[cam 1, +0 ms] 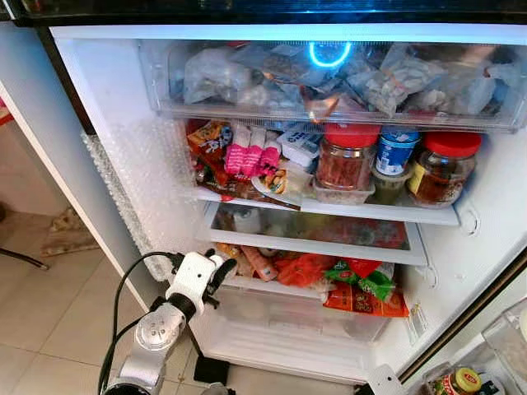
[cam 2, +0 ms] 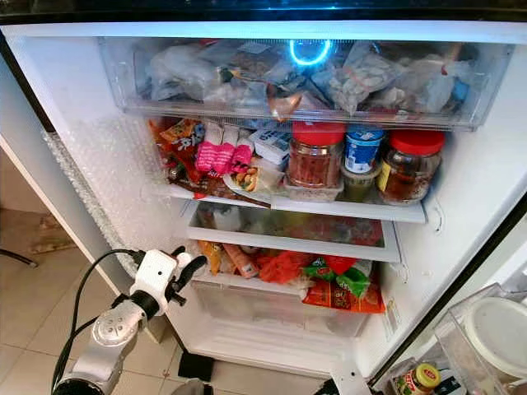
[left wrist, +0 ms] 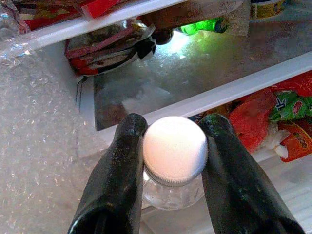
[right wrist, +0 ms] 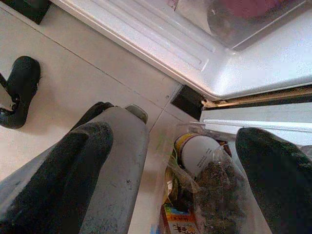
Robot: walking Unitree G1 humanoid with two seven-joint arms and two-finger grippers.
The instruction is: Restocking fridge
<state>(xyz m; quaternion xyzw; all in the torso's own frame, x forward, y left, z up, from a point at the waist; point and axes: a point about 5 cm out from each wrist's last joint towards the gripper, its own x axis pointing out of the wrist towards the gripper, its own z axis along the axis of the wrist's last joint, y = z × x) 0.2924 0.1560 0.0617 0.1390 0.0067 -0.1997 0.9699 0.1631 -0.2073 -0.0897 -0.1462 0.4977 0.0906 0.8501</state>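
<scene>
Left wrist view shows the left gripper (left wrist: 173,161) clamped on a clear bottle (left wrist: 173,187) just under its white cap (left wrist: 174,148), one black finger on each side. The bottle's long axis runs along the fingers, cap pointing back toward the wrist camera. In the left eye view that gripper (cam 1: 216,271) sits low at the fridge's left side, near the bubble wrap (cam 1: 140,181) lining the wall, level with the front of the lower shelf (cam 1: 313,247).

The relation that matters: the open glass of that shelf lies ahead of and slightly above the cap, with snack packets (cam 1: 354,280) below and to the right, and red-lidded jars (cam 1: 346,156) crowding the shelf above. I judge the bottle must go up and forward over the white shelf lip, which stands between cap and glass; catching that lip is the risk.

The right gripper (right wrist: 170,161) hangs low at the right, fingers spread apart and holding nothing, over a clear bin (right wrist: 161,161) with a jar (right wrist: 197,151) in it on the open fridge door. The left arm is plainly the nearer one to the shelf.
</scene>
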